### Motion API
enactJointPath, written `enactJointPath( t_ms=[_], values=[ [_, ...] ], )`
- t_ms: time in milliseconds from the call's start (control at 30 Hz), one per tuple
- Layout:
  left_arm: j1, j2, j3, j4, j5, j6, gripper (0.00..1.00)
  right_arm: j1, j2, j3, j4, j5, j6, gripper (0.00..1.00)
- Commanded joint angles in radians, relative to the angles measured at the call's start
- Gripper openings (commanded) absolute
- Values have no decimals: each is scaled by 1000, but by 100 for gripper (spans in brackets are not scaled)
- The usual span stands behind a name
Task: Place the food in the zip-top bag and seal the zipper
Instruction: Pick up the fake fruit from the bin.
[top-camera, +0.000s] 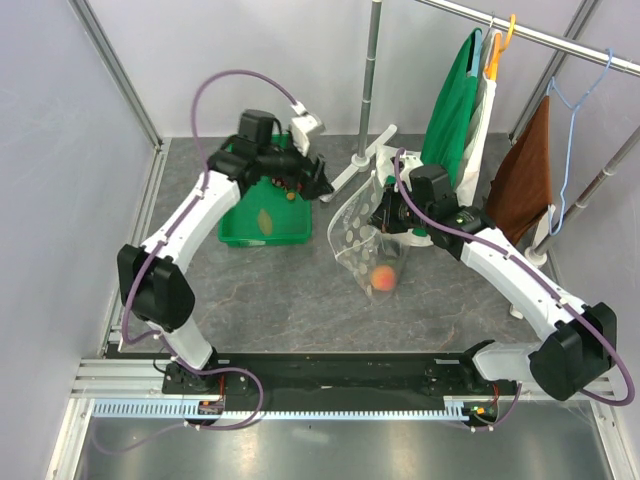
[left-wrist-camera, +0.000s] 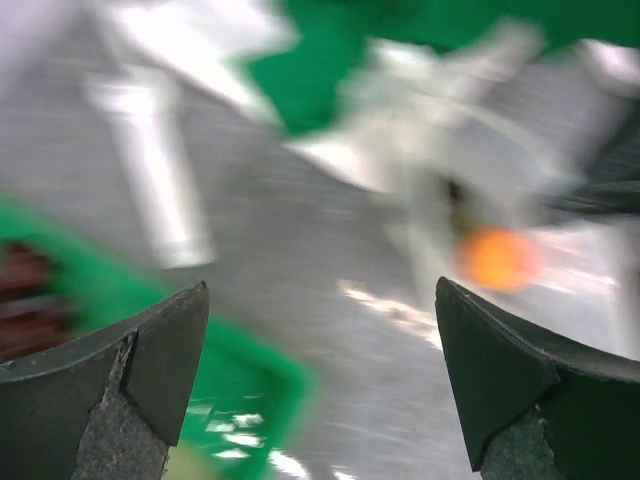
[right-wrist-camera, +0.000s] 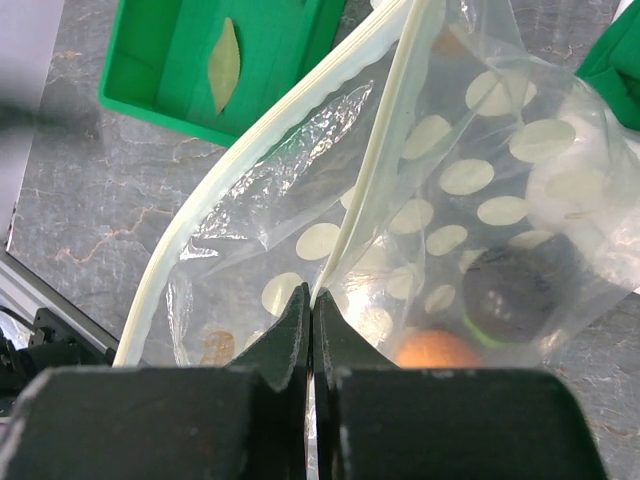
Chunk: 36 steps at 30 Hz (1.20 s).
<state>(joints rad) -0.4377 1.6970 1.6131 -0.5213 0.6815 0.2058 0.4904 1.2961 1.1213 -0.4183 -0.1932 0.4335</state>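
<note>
From the top view, I see my right hand (top-camera: 385, 215) pinched together on the upper edge of the zip-top bag (top-camera: 360, 240), holding it upright over the middle of the tabletop (top-camera: 280, 310), with a round orange fruit (top-camera: 385, 278) sitting at the bag's bottom. My left hand (top-camera: 315, 183) hangs over the far right corner of the green tray (top-camera: 245, 232), which lies at far left, close beside the bag. The left wrist view is badly blurred: the 2 fingers (left-wrist-camera: 150, 350) stand wide apart with nothing between them, the tray's corner is below them, and an orange blob (left-wrist-camera: 497, 258) shows to the right that I cannot identify. In the right wrist view, the 2 fingers (right-wrist-camera: 275, 345) are pressed shut on 1 lip of the zipper (right-wrist-camera: 375, 170), while the other lip curves away to the left, so the mouth gapes. Through the dotted plastic I make out the orange fruit (right-wrist-camera: 435, 350) and a dark plum (right-wrist-camera: 510, 295) just beside it. A leaf-shaped piece (right-wrist-camera: 225, 62) lies in the tray.
</note>
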Motion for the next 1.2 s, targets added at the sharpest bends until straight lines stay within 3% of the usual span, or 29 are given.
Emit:
enactJointPath(
  t_ms=[0, 67, 167, 500, 733, 1167],
  values=[
    [108, 38, 85, 87, -285, 209, 100, -3, -32, 11, 21, -23, -1, 0],
    [125, 130, 152, 70, -385, 402, 100, -3, -29, 6, 21, -23, -1, 0],
    [178, 262, 251, 23, -476, 535, 100, -3, -26, 3, 23, -22, -4, 0],
    [229, 478, 240, 285, -781, 754, 96, -3, 0, 8, 24, -26, -7, 0],
    [235, 575, 266, 262, -813, 920, 96, -4, 17, 15, 23, -22, -7, 0],
    [254, 690, 301, 331, -916, 1043, 97, -10, 48, 37, 23, -23, -7, 0]
  ],
)
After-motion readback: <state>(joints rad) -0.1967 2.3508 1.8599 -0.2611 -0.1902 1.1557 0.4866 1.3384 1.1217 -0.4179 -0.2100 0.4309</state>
